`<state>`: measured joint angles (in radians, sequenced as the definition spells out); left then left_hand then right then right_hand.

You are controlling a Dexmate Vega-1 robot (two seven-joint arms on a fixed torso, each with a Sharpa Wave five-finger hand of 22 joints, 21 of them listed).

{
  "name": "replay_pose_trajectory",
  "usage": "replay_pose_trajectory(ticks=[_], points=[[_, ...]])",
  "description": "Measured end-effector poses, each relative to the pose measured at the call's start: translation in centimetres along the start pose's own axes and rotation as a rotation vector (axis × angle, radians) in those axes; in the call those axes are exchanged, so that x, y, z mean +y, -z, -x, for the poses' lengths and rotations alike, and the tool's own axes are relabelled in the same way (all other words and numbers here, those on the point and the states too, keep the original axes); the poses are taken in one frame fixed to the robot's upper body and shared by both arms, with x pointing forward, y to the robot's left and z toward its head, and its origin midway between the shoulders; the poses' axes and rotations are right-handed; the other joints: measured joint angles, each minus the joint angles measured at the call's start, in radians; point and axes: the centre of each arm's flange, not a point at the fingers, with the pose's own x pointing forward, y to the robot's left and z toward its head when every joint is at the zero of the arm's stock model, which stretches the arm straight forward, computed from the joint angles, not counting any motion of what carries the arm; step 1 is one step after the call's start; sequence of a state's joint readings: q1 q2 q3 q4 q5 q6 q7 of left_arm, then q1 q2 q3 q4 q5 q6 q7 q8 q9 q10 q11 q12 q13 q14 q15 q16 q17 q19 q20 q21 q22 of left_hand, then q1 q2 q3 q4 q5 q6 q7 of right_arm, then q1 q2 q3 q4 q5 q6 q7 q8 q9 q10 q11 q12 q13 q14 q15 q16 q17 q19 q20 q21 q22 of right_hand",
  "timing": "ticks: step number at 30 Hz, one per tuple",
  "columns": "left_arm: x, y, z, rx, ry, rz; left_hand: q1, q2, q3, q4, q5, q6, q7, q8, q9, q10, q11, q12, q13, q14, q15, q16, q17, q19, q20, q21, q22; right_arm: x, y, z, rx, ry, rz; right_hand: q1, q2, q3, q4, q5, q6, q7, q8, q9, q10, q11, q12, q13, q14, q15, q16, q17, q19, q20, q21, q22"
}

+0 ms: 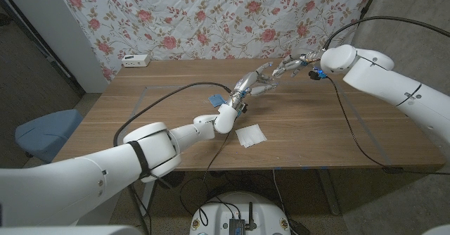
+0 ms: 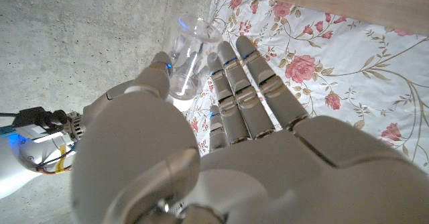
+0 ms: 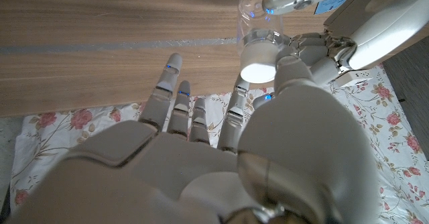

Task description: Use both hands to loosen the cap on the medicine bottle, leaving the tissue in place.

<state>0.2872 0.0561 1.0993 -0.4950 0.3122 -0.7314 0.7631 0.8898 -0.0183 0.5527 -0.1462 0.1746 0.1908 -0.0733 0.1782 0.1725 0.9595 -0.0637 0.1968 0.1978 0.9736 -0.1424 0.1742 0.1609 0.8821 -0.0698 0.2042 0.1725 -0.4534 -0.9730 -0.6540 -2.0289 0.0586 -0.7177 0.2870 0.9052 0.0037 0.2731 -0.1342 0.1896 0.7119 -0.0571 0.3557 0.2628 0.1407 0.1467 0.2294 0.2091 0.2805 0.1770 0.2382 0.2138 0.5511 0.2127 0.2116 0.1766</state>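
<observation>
Both hands meet above the far middle of the table. My left hand [image 1: 249, 86] holds the clear medicine bottle [image 2: 188, 56] between thumb and fingers, lifted off the table. My right hand [image 1: 290, 67] comes in from the right, and its thumb and fingers close around the bottle's white cap [image 3: 259, 60]. In the right wrist view the clear bottle body [image 3: 258, 6] sticks out beyond the cap, with the left hand [image 3: 348, 23] wrapped on it. The white tissue [image 1: 251, 135] lies flat on the table nearer me, apart from both hands.
A small white box [image 1: 136, 60] sits at the table's back left corner. A floral cloth [image 1: 225, 17] hangs behind the table. A blue chair [image 1: 42, 133] stands off the left side. A black cable [image 1: 351, 122] runs across the table's right part.
</observation>
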Motion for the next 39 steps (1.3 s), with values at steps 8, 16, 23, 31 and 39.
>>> replay_pose_trajectory(ticks=[8,16,23,31,39], points=[[0.0,-0.1,0.4,-0.002,-0.009,-0.001,0.0,0.0,0.0,0.0,0.0,0.0,0.0,0.0,0.0,0.0,0.0,0.0,0.0,0.0,0.0,0.0,0.0,0.0,0.0,0.0,0.0,0.2,-0.1,0.3,-0.002,0.018,0.006,0.03,0.008,0.017,-0.018,0.007,0.029,-0.019,0.022,0.008,0.023,-0.017,0.0,0.0,0.013,-0.013,0.01,0.003,0.02,-0.002,0.0,0.0],[0.0,-0.2,0.6,-0.002,-0.014,-0.001,-0.006,-0.006,0.0,0.0,-0.001,0.0,0.0,0.0,0.0,0.0,0.0,0.0,0.0,0.0,0.0,0.0,0.0,0.0,0.0,0.0,0.0,0.3,-0.1,0.6,-0.005,0.038,0.009,0.063,0.011,0.026,-0.029,0.006,0.06,-0.05,0.035,0.008,0.039,-0.033,0.0,0.0,0.023,-0.023,0.01,0.003,0.027,-0.005,0.0,0.0],[0.0,-0.3,0.6,-0.003,-0.015,-0.002,-0.005,-0.005,0.0,0.0,-0.001,0.002,-0.002,0.0,0.0,0.0,0.0,0.0,0.0,0.0,0.0,0.0,0.0,0.0,0.0,0.0,0.0,0.3,0.0,0.7,-0.005,0.05,0.006,0.073,0.011,0.034,-0.035,0.004,0.085,-0.054,0.051,0.004,0.053,-0.047,0.0,0.0,0.032,-0.032,0.01,0.003,0.032,-0.01,0.0,0.0],[-0.1,-0.4,0.7,-0.003,-0.015,-0.003,-0.005,-0.005,0.0,0.0,-0.002,0.002,-0.002,0.0,0.0,0.0,0.0,-0.002,0.0,0.0,0.0,0.0,0.0,0.0,0.0,0.0,0.0,0.4,0.2,0.9,-0.015,0.062,-0.004,0.093,0.015,0.049,-0.039,0.004,0.098,-0.056,0.061,0.004,0.07,-0.064,0.0,0.0,0.041,-0.041,0.01,0.007,0.036,-0.015,0.0,0.0],[-0.2,-0.5,0.6,-0.005,-0.016,-0.003,-0.005,-0.005,0.0,0.0,-0.002,0.002,-0.002,0.0,0.0,0.0,0.0,-0.002,-0.001,0.002,0.002,0.0,0.0,-0.006,-0.006,0.0,0.0,0.5,0.4,1.1,-0.024,0.067,-0.013,0.129,0.023,0.057,-0.045,0.007,0.098,-0.056,0.07,-0.001,0.08,-0.074,0.0,0.0,0.037,-0.055,0.01,0.007,0.036,-0.015,0.0,0.0]])
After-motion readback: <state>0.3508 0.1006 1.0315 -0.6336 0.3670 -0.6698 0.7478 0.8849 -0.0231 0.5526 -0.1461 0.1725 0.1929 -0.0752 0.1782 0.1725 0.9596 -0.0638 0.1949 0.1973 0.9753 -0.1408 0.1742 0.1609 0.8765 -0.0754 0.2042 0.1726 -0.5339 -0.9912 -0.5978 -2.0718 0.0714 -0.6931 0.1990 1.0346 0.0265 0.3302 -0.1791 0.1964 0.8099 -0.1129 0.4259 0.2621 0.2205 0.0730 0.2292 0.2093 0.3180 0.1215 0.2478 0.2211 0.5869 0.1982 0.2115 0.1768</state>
